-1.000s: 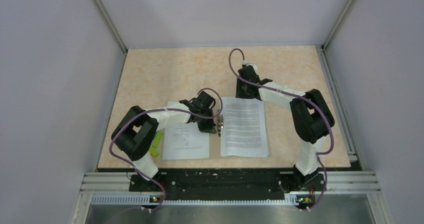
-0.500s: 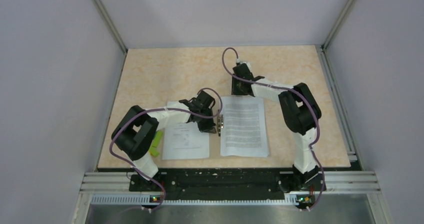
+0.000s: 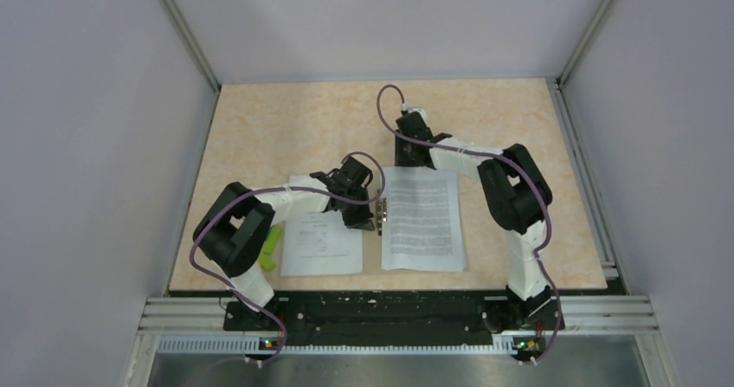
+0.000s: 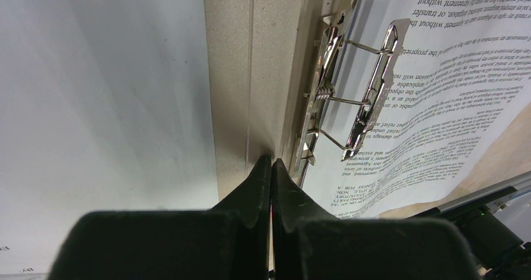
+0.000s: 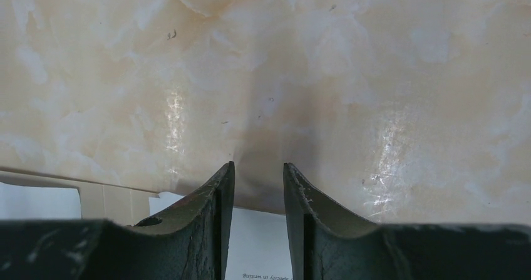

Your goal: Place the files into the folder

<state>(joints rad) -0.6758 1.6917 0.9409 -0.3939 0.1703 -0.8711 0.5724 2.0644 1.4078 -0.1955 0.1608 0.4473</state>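
- Files (image 3: 421,222) are lying as white printed sheets across an opened folder (image 4: 250,73) in the middle of the table (image 3: 286,127). One sheet is sitting right of the spine and a second sheet (image 3: 320,244) left of it.
- Metal clip (image 4: 350,98) is standing raised just beside the spine, its wire bars arching over the inner margin of the right-hand sheet. It seems to be lifted so that pages can go under it.
- Left gripper (image 4: 271,161) is pointing down at the crease of the spine, jaws pressed fully together and grasping nothing. The tips appear to be touching the cardboard just beside the clip, probably pinning the folder flat so it cannot slide.
- Right gripper (image 5: 258,167) is hanging low at the far edge of the right-hand sheet. Its jaws are parted by a narrow gap with only bare table and the sheet's top edge showing between them, so it is holding nothing.
- Under the right gripper's fingers, the top of the sheet and a strip of the folder's far edge are showing. The placement suggests it is lining up to catch or nudge that edge.
- Off to the left, a green block (image 3: 271,247) is lying under the left arm, beside the second sheet and playing no part.
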